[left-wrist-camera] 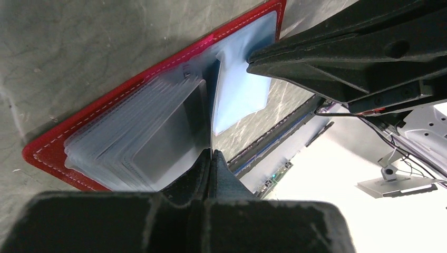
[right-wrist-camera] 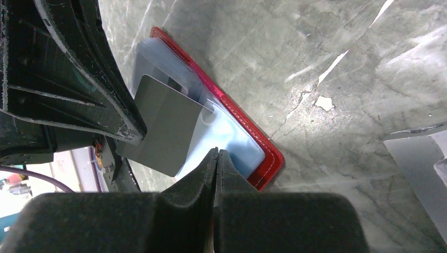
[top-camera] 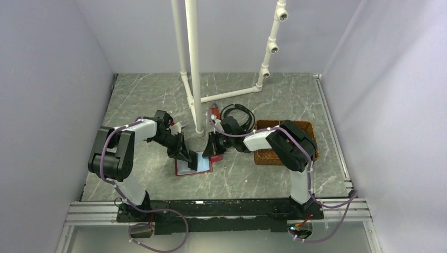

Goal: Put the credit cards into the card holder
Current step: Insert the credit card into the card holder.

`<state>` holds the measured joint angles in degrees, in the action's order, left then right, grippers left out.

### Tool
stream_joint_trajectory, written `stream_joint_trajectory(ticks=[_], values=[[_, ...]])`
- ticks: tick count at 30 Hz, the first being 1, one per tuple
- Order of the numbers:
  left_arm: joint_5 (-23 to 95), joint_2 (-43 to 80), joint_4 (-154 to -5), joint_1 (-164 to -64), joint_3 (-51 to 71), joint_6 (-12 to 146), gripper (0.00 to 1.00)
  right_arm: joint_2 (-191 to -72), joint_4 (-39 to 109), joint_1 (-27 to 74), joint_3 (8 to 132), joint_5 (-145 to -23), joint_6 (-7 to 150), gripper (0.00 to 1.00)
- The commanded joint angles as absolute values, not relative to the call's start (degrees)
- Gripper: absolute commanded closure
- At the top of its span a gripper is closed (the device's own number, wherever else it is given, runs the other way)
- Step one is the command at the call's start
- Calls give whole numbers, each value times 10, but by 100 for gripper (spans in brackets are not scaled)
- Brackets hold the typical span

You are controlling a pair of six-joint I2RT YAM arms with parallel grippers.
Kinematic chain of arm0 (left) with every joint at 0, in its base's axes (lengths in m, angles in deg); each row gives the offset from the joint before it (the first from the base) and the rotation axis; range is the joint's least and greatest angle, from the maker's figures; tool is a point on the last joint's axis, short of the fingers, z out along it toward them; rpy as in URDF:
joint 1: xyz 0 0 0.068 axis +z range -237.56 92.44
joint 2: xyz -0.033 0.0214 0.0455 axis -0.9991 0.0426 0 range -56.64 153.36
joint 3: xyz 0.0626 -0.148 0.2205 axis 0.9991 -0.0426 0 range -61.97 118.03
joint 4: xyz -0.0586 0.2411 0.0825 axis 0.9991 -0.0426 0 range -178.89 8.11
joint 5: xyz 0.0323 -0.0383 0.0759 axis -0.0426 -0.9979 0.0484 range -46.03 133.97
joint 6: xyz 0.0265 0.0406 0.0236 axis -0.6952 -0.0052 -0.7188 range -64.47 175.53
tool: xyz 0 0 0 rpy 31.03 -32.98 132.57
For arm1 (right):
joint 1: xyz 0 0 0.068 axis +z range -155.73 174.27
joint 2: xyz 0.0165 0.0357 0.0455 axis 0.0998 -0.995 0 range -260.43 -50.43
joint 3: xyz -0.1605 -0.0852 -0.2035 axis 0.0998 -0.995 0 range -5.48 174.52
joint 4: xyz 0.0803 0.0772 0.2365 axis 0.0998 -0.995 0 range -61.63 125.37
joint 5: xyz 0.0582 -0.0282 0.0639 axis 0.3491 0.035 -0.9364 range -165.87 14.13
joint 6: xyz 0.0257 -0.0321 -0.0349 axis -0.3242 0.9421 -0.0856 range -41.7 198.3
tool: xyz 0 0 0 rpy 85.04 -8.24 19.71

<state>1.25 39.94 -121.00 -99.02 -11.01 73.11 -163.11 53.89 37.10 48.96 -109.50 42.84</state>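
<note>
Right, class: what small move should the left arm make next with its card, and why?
Probably slide the credit card deeper into the open card holder. The left gripper is shut on it, and only one corner seems tucked under a clear pocket; the shut right gripper rests at the holder's edge.

You have a wallet [left-wrist-camera: 50, 151] in red with pale stitching at the edge and hazy blue-white clear pockets. Card [right-wrist-camera: 163, 126]: plain grey. Table [right-wrist-camera: 327, 58]: grey-green marble, white veins. Basket [top-camera: 263, 154]: brown, woven. Pipes [top-camera: 193, 63]: white.
</note>
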Motion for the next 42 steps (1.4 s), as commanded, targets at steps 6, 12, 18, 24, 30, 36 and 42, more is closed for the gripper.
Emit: stream_joint_trajectory(ticks=[6,12,18,24,30,36,42], values=[[37,395,-1189,-991,-114,712,100,-1658,530,363,487,-1075,460,100],[17,391,-1163,-988,-124,733,100,-1660,532,364,487,-1079,460,100],[-18,381,-1138,-972,-141,766,100,-1659,532,364,484,-1079,459,100],[-22,367,-1136,-952,-149,781,100,-1659,535,364,481,-1077,459,100],[-40,371,-1120,-949,-158,801,100,-1657,534,364,480,-1076,458,100],[-43,378,-1118,-949,-164,797,100,-1658,537,364,480,-1077,458,100],[20,371,-1164,-949,-137,750,100,-1660,536,364,480,-1078,460,100]])
